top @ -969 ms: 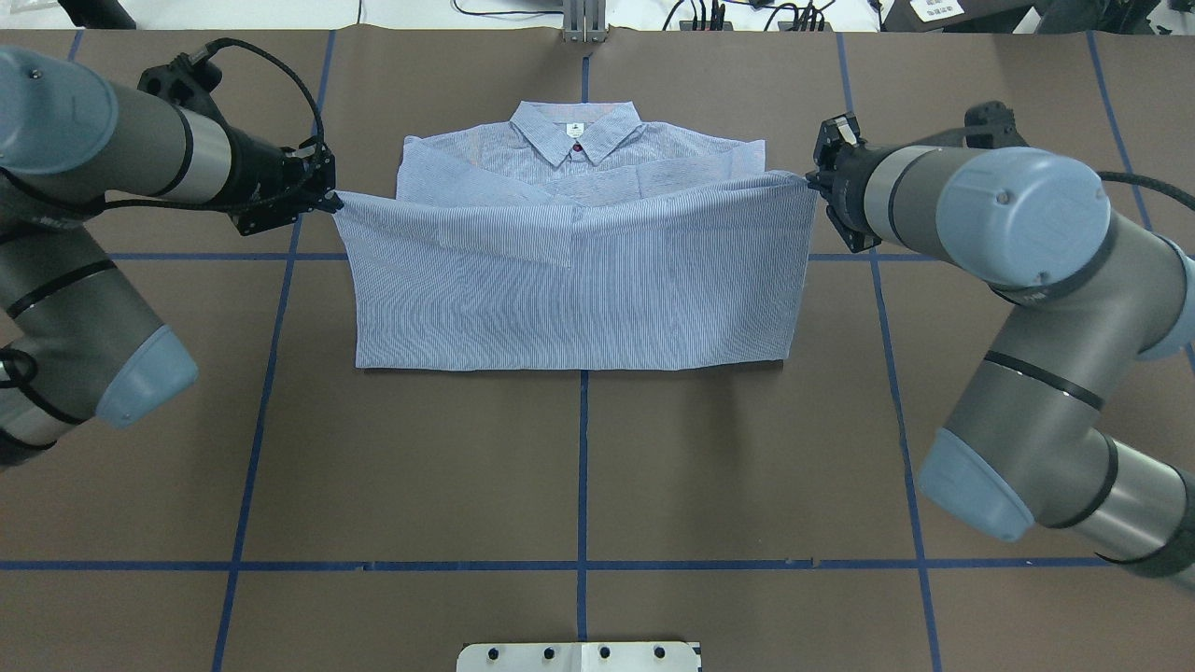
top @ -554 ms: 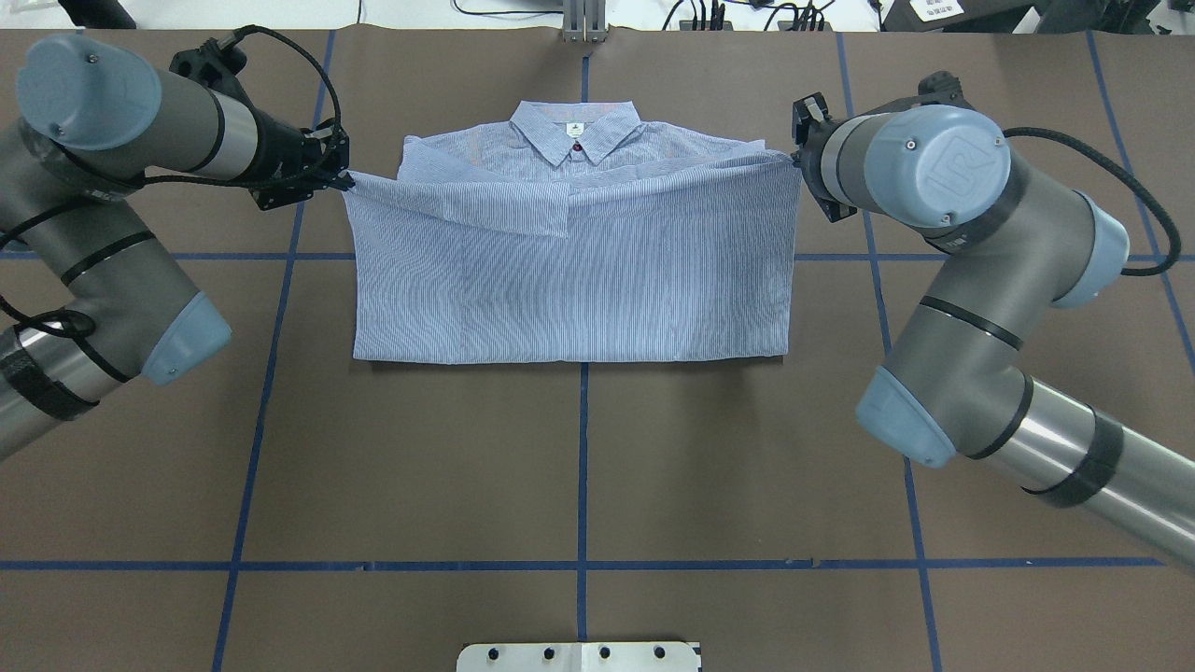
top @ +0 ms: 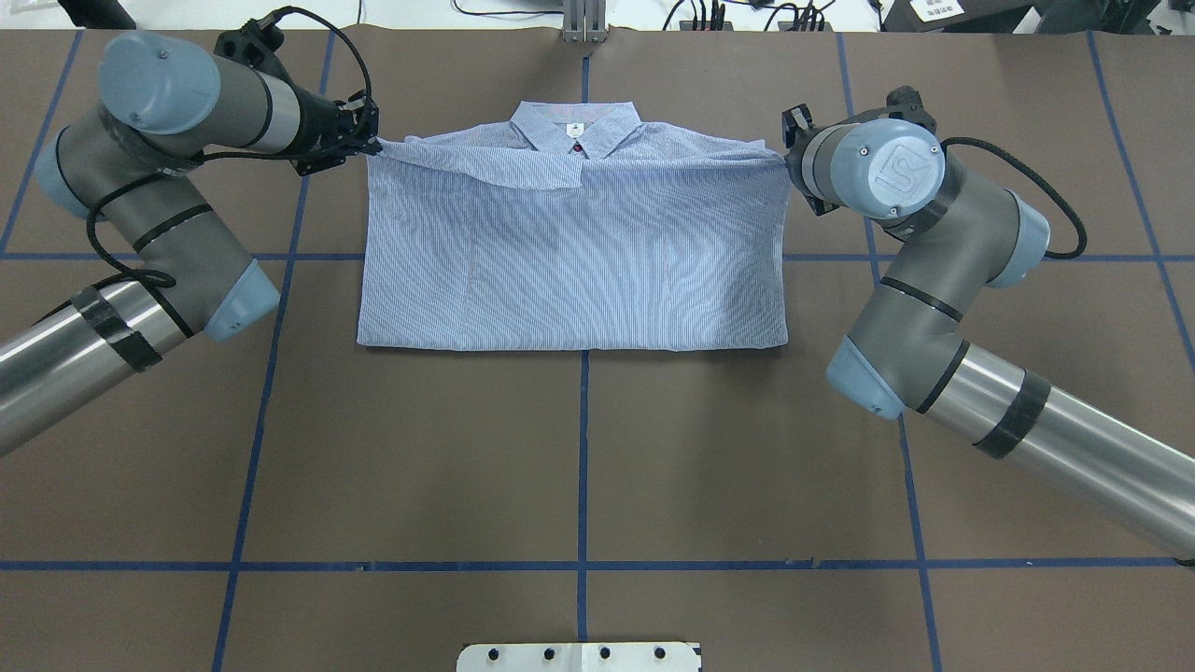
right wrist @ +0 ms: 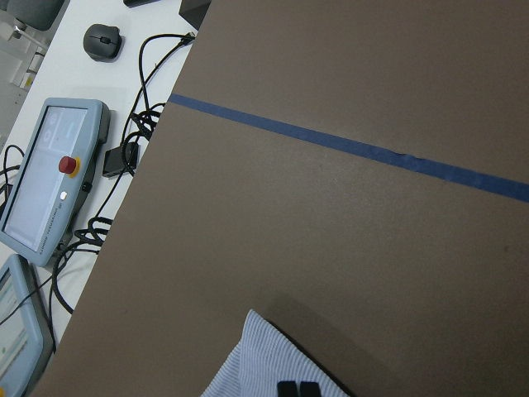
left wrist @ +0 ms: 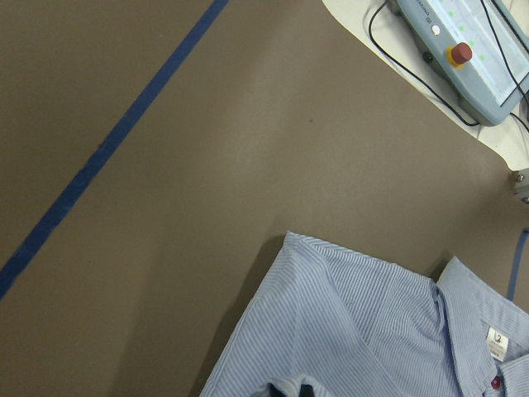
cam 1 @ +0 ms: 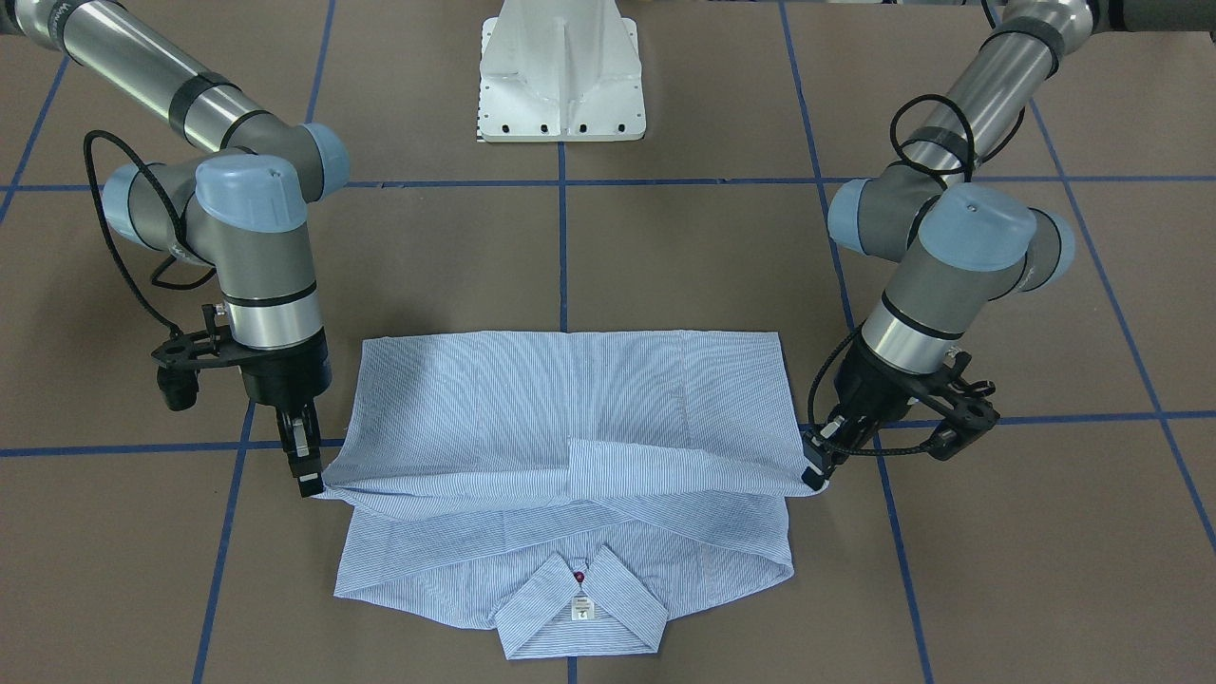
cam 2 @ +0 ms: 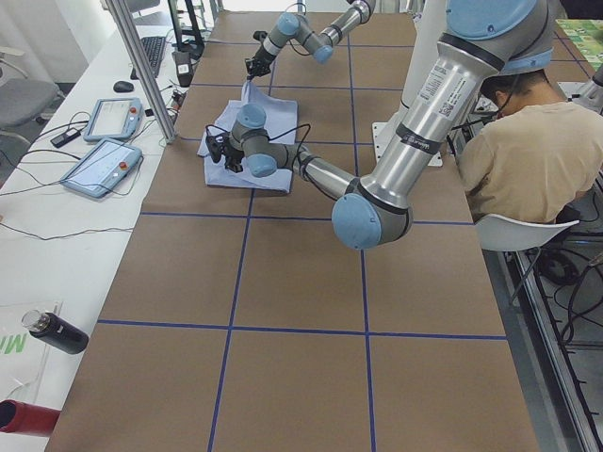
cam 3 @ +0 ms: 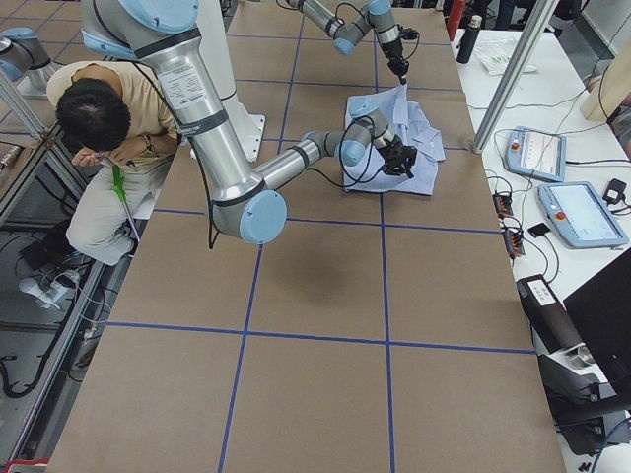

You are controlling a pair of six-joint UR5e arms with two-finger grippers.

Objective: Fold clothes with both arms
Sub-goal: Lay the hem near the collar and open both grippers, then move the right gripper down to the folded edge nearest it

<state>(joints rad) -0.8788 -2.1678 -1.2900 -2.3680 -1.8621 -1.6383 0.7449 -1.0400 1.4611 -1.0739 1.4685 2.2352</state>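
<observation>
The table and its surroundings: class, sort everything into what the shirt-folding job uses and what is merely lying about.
Job: shirt; left hand and right hand, each shut on a corner of its folded-over layer.
Lying about: control tablets; black bottle; computer mouse; white pedestal base; a seated person.

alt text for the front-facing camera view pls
A light blue striped shirt lies folded on a brown table. Its doubled-over lower half is held at the corners by the left pincer on the view's right and the right pincer on its left. The collar is uncovered.
</observation>
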